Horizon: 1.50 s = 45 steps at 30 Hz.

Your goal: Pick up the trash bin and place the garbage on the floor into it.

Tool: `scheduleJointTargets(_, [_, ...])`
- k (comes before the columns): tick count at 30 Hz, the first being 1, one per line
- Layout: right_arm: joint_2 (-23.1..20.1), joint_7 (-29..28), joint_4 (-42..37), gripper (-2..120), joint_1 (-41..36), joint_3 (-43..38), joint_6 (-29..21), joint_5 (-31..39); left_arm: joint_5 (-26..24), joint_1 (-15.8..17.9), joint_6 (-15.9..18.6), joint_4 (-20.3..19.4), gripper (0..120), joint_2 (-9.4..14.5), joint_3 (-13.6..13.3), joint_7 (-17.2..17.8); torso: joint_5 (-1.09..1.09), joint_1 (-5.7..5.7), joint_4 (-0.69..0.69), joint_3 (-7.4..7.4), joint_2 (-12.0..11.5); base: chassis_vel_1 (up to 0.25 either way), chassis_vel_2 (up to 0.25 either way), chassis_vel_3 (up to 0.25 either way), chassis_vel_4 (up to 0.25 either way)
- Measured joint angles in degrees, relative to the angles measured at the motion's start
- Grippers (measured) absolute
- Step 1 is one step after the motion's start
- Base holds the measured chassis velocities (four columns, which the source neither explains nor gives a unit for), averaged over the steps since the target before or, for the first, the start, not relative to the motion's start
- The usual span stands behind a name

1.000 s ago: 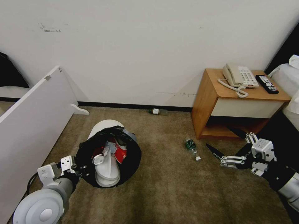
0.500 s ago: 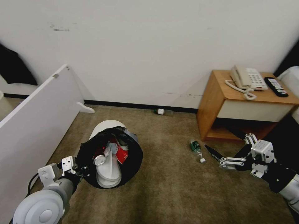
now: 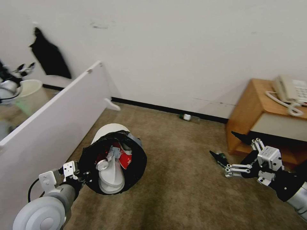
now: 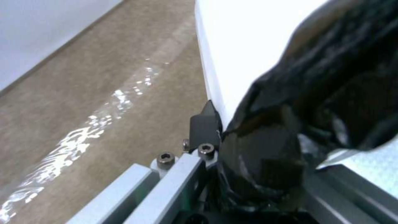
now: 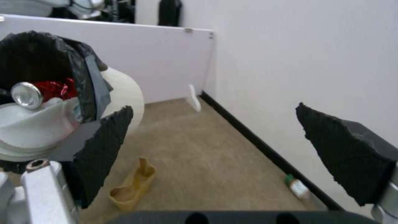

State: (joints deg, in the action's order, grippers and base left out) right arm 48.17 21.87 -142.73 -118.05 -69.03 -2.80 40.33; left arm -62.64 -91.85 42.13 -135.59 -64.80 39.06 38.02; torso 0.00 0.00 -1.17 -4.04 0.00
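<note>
Left gripper (image 3: 83,176): I see it low at my left, clamped on the black-bag rim of the trash bin (image 3: 110,131).
Trash bin: held off the carpet (image 3: 179,179), tipped with its mouth toward me; a white slipper (image 3: 110,174), a red can (image 3: 101,164) and a red packet (image 3: 125,157) lie inside.
Right gripper (image 3: 228,145): I have it low by the wooden nightstand (image 3: 252,111), jaws spread wide, nothing between them.
Green-labelled bottle (image 3: 223,157): on the carpet, just behind one finger.
Second bottle (image 3: 188,117): against the baseboard, well apart.
</note>
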Motion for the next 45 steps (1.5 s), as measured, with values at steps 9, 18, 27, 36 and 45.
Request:
scheduleJointTargets(9, [0.40, 0.09, -0.37, 100, -0.30, -0.59, 0.23, -0.11, 0.38, 0.26, 0.00, 0.00, 0, -0.04, -0.56, -0.01, 0.00, 0.00, -0.08, 0.00, 0.00, 0.020, 0.025, 0.020, 0.020])
scheduleJointTargets(18, [0.81, 0.19, -0.42, 100, -0.27, -0.56, 0.91, -0.37, 0.34, 0.74, 0.00, 0.17, 0, 0.19, -0.58, 0.01, 0.00, 0.00, -0.05, 0.00, 0.00, 0.000, 0.000, 0.000, 0.000])
scheduleJointTargets(27, [0.83, 0.32, -0.08, 100, -0.07, -0.59, 1.16, -0.30, 0.33, 1.45, 0.00, 0.78, 0, 0.46, -0.91, 0.01, 0.00, 0.00, -0.04, 0.00, 0.00, 0.000, 0.000, 0.000, 0.000])
scheduleJointTargets(36, [1.60, 0.62, -0.08, 100, -0.11, -0.54, 1.30, -0.59, 0.34, 2.20, 0.00, 1.40, 0, 0.62, -1.73, 0.03, 0.00, 0.00, -0.04, 0.00, 0.00, 0.000, 0.000, 0.000, 0.000])
scheduleJointTargets(45, [0.96, 1.12, -0.35, 100, -0.81, -0.42, 1.20, -0.76, -0.66, 2.29, 0.00, 1.58, 0, 0.66, -1.96, 0.64, 0.00, 0.00, -0.05, 0.00, 0.00, 0.000, 0.000, 0.000, 0.000])
